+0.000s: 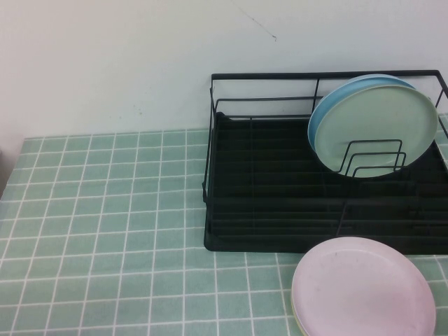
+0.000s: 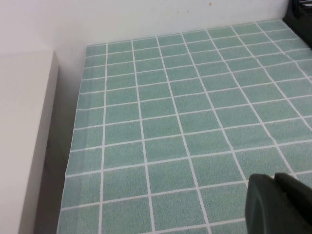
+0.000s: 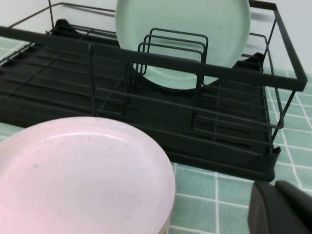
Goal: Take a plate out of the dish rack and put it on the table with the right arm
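Mint-green plate [image 3: 190,36] stands upright in the black dish rack [image 3: 234,151], against a light blue plate [image 1: 329,105], beyond the right gripper [image 3: 282,209]; left gripper [image 2: 280,204] hovers over bare table [image 2: 185,122]; neither finger state is discernible.

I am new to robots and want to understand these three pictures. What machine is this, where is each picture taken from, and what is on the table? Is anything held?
This is a robot with two arms. One picture looks down from a raised camera; the other two come from cameras on the wrists. On the table stands a black dish rack. In it a green plate stands upright, with a blue plate behind it. A pink plate lies flat in front of the rack. The left gripper hangs over bare cloth; the right gripper is near the pink plate, in front of the rack. Nothing is held.
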